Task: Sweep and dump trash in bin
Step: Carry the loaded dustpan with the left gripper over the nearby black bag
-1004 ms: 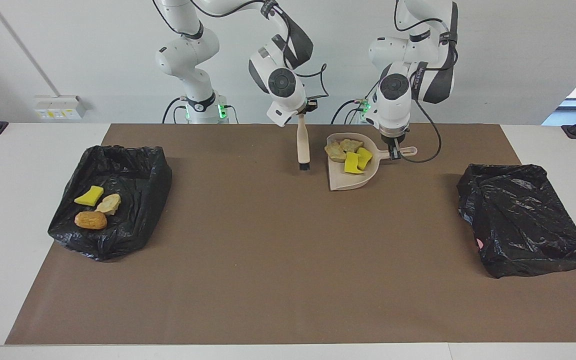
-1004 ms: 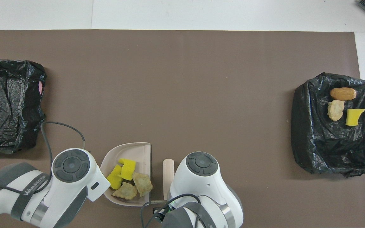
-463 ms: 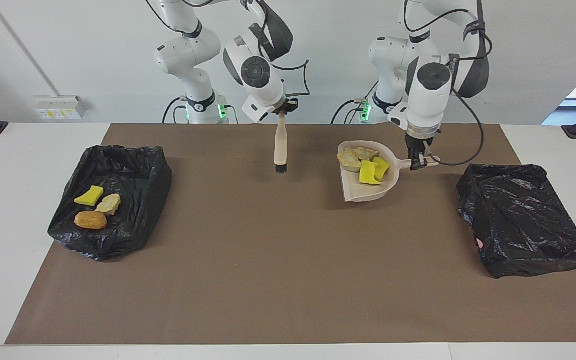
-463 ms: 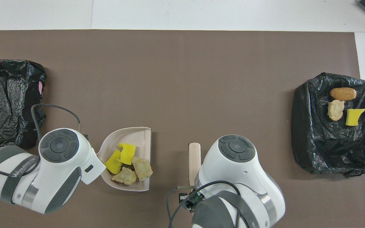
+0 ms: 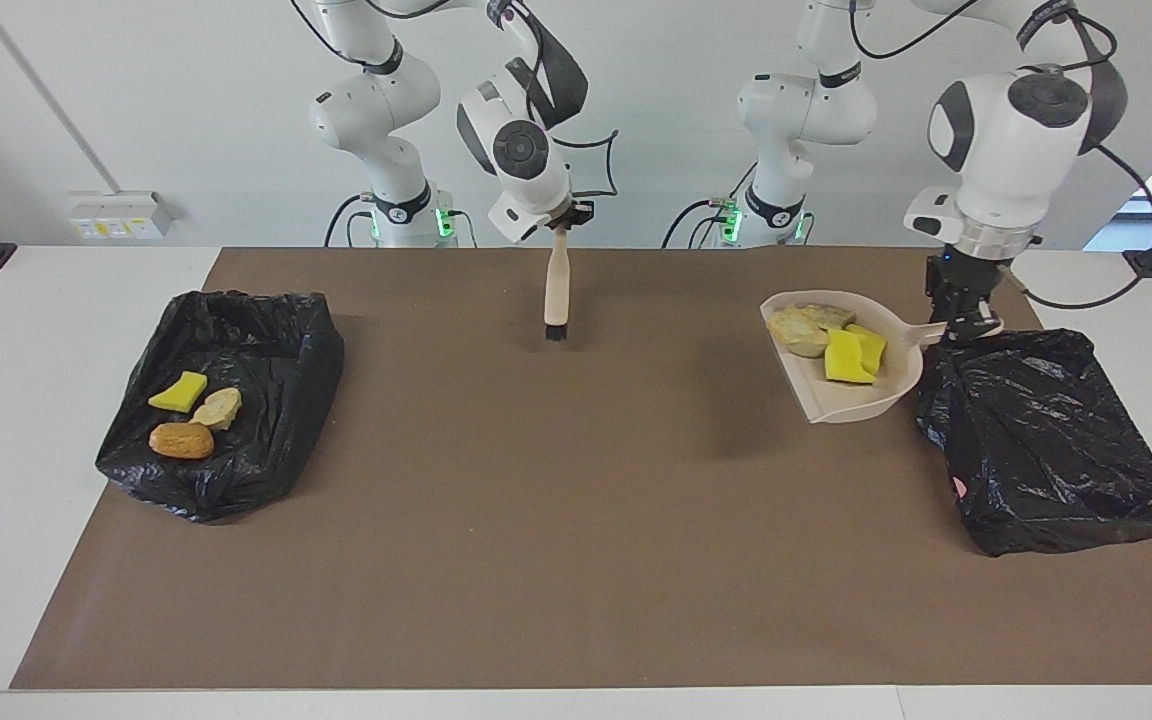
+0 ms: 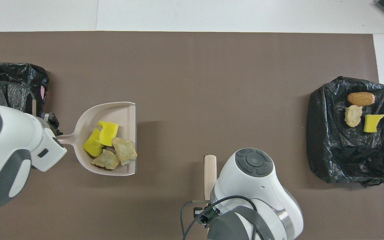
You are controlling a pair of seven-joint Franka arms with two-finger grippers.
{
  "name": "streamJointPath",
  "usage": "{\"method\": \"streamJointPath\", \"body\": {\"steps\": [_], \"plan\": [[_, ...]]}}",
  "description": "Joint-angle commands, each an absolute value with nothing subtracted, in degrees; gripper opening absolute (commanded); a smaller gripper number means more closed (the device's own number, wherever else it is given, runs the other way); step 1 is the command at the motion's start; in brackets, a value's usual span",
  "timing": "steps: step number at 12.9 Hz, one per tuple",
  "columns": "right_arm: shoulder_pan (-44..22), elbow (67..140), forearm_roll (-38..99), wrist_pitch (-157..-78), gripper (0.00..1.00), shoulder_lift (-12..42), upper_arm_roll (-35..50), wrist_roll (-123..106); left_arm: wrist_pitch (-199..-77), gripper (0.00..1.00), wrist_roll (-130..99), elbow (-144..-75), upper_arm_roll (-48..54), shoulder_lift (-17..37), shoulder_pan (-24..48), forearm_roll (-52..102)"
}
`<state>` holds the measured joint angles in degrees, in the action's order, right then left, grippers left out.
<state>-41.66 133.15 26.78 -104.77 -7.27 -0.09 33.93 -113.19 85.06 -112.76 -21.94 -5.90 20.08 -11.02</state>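
I keep my left gripper (image 5: 966, 325) clenched on the dustpan (image 5: 841, 395) handle, level beside the bin (image 5: 1046, 440) so its trash (image 5: 831, 340) stays put, while my right gripper (image 5: 558, 225) grasps the brush (image 5: 556, 290) clear of it.

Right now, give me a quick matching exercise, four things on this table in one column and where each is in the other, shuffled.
1. dustpan
2. brush
3. golden-brown roll
4. green-topped crusty chunk

a. in the bin at the right arm's end
b. hanging from the right claw
c. in the dustpan
d. held by the left claw

Pairs: 1-d, 2-b, 3-a, 4-c
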Motion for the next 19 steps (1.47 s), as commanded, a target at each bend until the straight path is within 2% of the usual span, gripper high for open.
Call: {"method": "streamJointPath", "body": {"steps": [1,3,5,8,13,14,15,16,19], "plan": [[-44.1,135.7,25.8,-108.9,0.0,-7.3,0.1,35.3,-106.9,0.0,90.6,-101.8,-28.9,0.1,21.5,-5.4],[-44.8,136.0,26.0,-112.5,0.0,-4.9,0.3,36.2,-104.9,0.0,96.0,-95.8,-34.5,4.2,21.4,-4.5],[-46.7,136.7,26.1,-114.2,0.0,-4.4,0.3,36.0,-106.0,0.0,101.1,-93.5,-38.9,7.0,20.5,-4.4],[-46.7,138.2,26.2,-115.6,0.0,-4.7,0.2,36.2,-107.9,0.0,105.5,-86.4,-39.0,13.4,13.9,-4.6],[-46.9,139.6,26.1,-118.6,0.01,-4.3,0.2,35.3,-119.2,0.0,109.9,-85.3,-38.4,18.1,8.3,-9.2],[-46.6,139.2,26.1,-118.3,0.34,-4.0,0.2,34.7,-121.5,0.0,109.8,-85.5,-38.2,18.0,8.2,-13.1],[-46.5,138.9,26.1,-118.0,0.63,-3.8,0.2,34.1,-124.3,0.0,109.5,-86.1,-37.7,18.1,7.9,-13.9],[-46.6,137.8,26.1,-118.0,1.0,-3.5,0.2,34.1,-125.8,0.0,109.4,-87.1,-37.7,18.9,7.8,-14.5],[-46.0,133.8,25.7,-117.1,1.0,-3.2,-0.1,34.3,-128.8,0.0,106.0,-88.3,-37.7,19.4,7.6,-21.5]]}}
